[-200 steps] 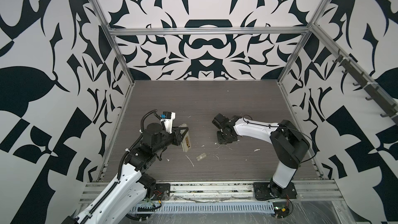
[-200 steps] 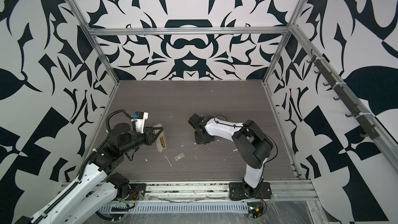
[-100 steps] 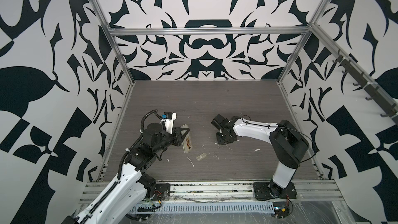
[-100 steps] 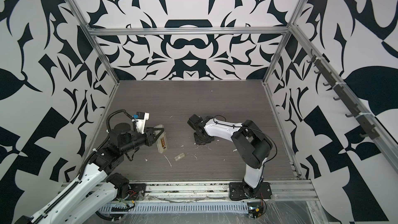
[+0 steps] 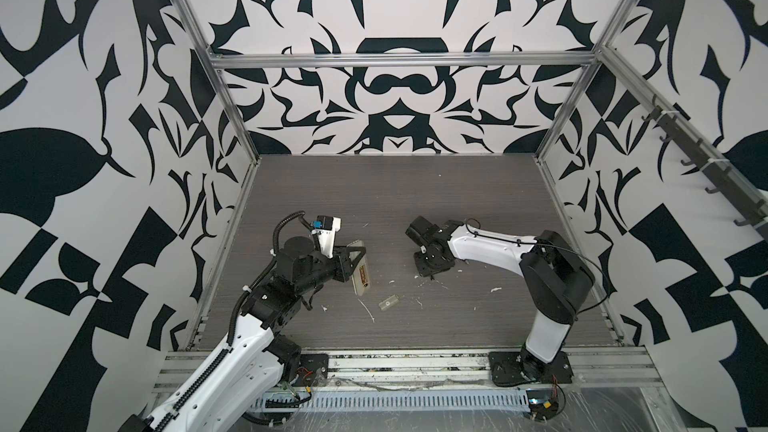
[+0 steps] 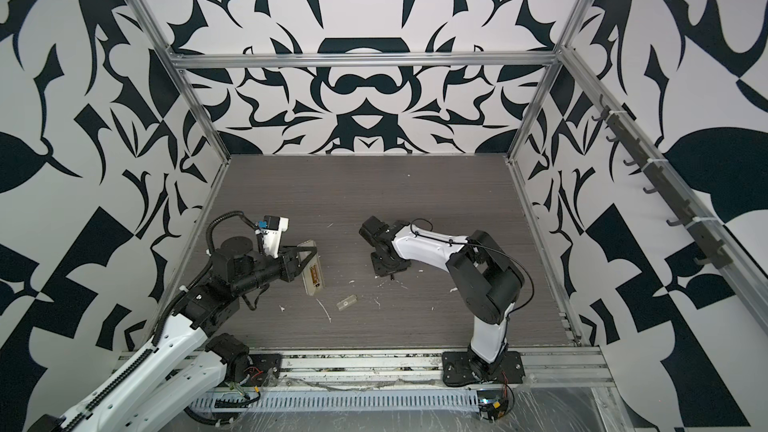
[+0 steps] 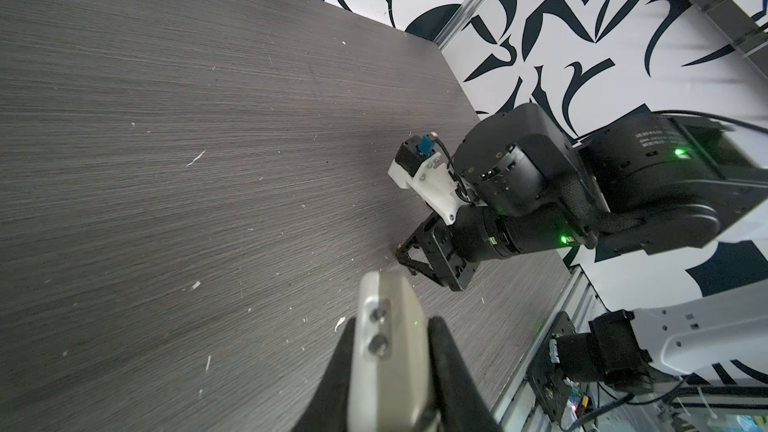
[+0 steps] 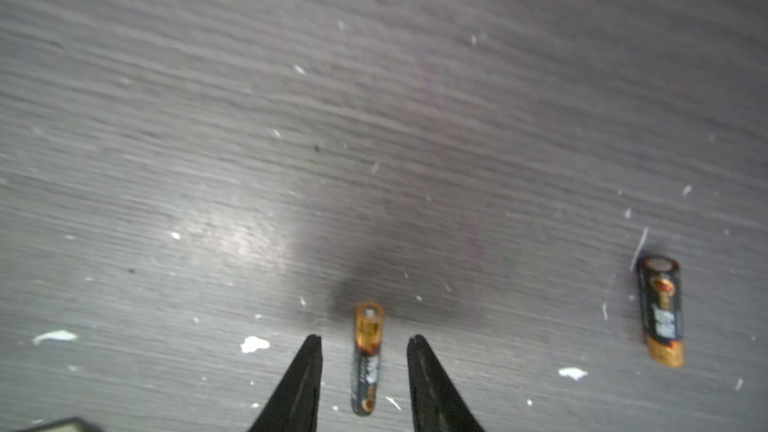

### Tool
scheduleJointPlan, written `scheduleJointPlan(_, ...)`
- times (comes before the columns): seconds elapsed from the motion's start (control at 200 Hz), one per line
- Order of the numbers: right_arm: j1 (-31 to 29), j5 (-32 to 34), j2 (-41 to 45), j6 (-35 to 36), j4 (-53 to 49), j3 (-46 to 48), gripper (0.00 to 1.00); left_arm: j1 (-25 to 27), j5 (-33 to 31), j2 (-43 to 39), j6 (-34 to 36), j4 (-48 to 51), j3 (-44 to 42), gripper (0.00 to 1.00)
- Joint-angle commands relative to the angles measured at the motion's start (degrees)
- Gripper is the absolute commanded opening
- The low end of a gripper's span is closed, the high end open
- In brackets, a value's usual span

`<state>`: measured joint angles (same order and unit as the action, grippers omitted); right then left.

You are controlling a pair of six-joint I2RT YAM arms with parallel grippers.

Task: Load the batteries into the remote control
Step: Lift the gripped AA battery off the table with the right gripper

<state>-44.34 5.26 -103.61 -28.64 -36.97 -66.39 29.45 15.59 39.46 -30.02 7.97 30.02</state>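
My left gripper [image 7: 392,324] is clamped on the remote control [image 5: 360,273], gripping it near one end. My right gripper [image 8: 365,340] is partly open, its tips astride one battery [image 8: 366,361] lying flat on the surface [image 8: 374,118], neither tip touching it. The other battery [image 8: 661,311] lies well apart, also on the surface.

Far tabletop [image 5: 395,193] lies open; near the left hand [image 7: 392,326] sit a cover piece [image 5: 388,303] and, seemingly, scraps [image 5: 368,310].
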Motion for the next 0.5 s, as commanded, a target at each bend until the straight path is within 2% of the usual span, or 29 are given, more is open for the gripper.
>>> scheduleJointPlan(0.0,0.39,-0.33,-0.71,1.16,-1.43,-2.00,0.38,0.09,-0.30,-0.16,0.57,-0.47,1.18,0.03)
scheduleJointPlan(0.495,2.15,-0.15,-1.22,1.62,-2.40,-2.69,0.33,0.10,0.71,1.24,0.18,-2.14,0.81,0.03)
